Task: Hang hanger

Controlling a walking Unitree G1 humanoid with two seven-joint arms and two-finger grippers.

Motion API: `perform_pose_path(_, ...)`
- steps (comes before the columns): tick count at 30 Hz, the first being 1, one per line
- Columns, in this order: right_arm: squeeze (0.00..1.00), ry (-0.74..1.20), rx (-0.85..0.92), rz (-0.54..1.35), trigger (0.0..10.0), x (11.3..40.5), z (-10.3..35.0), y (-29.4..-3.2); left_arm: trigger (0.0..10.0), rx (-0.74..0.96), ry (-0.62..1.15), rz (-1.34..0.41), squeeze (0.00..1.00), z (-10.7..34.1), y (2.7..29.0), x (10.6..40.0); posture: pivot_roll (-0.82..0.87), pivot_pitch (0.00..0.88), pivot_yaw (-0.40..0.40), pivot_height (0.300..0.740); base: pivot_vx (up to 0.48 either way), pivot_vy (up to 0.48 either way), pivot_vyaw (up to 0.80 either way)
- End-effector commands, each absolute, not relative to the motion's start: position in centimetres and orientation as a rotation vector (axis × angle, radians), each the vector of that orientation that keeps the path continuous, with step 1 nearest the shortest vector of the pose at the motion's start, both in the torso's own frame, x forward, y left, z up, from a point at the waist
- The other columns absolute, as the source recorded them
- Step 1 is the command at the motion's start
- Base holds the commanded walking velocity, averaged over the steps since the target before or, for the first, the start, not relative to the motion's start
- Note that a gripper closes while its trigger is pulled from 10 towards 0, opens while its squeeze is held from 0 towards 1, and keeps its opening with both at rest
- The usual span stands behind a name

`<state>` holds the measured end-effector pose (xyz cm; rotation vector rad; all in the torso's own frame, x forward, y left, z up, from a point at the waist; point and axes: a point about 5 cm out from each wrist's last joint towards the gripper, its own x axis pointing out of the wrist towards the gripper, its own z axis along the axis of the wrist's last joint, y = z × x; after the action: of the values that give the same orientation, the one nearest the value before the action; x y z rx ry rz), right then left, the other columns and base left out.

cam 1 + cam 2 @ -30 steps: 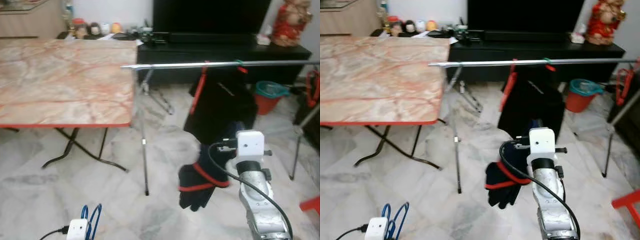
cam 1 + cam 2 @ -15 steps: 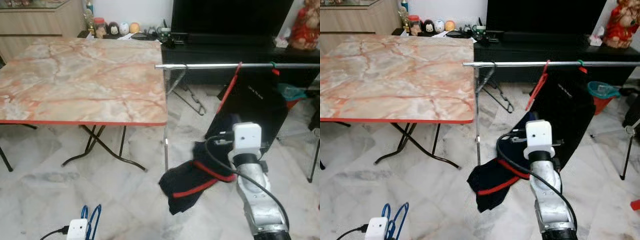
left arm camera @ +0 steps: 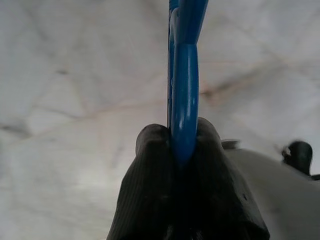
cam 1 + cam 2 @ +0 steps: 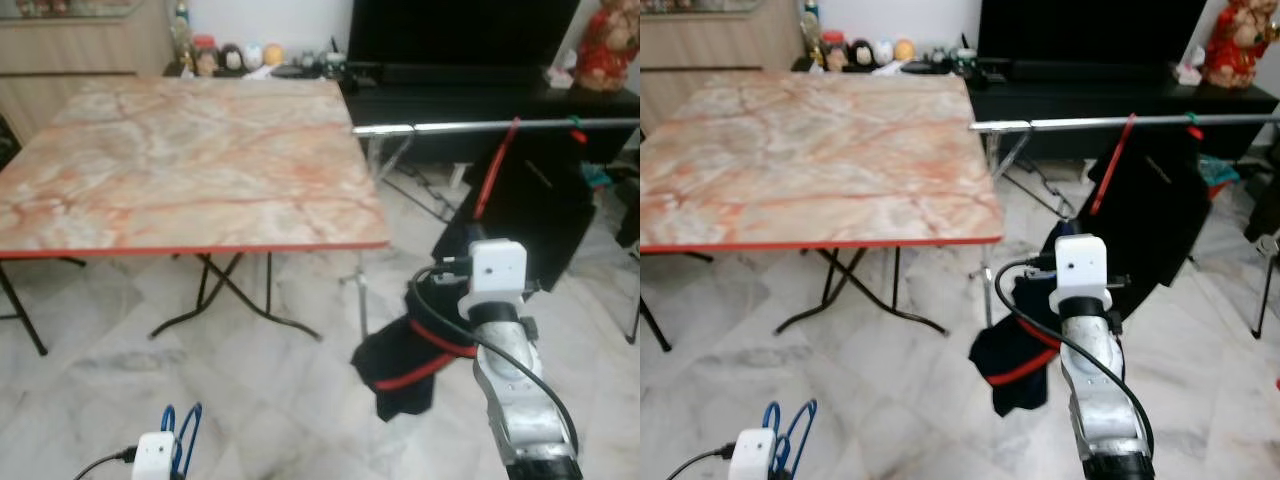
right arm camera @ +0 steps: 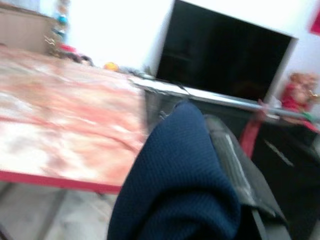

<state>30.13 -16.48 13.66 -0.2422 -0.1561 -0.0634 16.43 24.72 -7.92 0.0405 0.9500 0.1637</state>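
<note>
Garment (image 4: 405,365) swung left, right pincer (image 5: 220,165) gripping

Square counter (image 4: 190,150) with pink-orange marble-pattern top, red edge band, black folding legs; stands on pale grey marble-tile floor (image 4: 110,370). Beyond it, a low black TV cabinet (image 4: 1120,100) against the wall, carrying a large black television screen (image 4: 1090,30). Small jars and round figurines (image 4: 225,57) in a row at the cabinet's left end, behind the counter's far edge. Red seated statue (image 4: 1237,45) on the cabinet's right end. Red bucket (image 4: 1218,168) with teal liner on the floor, right, partly hidden. Wooden sideboard (image 4: 80,40) far left.
</note>
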Motion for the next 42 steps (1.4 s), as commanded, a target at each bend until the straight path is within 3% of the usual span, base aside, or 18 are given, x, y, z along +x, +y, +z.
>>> perform_pose_path(1, 0.00, -0.191, -0.245, -0.084, 10.0, 30.25, 14.58, -17.16, 10.0, 0.026, 0.960, 0.153, 0.00, -8.14, 24.11, 16.36, -0.05, 0.000, -0.045, 0.740, 0.000, 0.420, 0.00)
perform_pose_path(9, 0.00, -0.191, -0.243, -0.078, 10.0, 30.35, 14.58, -17.04, 10.0, 0.031, 0.960, 0.151, 0.00, -8.12, 24.09, 16.44, -0.05, 0.000, -0.046, 0.740, 0.000, 0.390, 0.00)
perform_pose_path(34, 0.00, -0.215, -0.233, -0.078, 10.0, 30.61, 15.17, -17.01, 10.0, 0.004, 0.943, 0.149, 0.00, -8.06, 23.92, 16.60, -0.05, 0.000, -0.047, 0.740, 0.000, 0.000, 0.00)
perform_pose_path(42, 0.00, -0.231, -0.258, -0.052, 10.0, 30.71, 15.44, -16.80, 10.0, 0.000, 0.947, 0.140, 0.00, -8.08, 23.82, 16.64, -0.05, 0.000, -0.049, 0.740, 0.245, 0.000, 0.24)
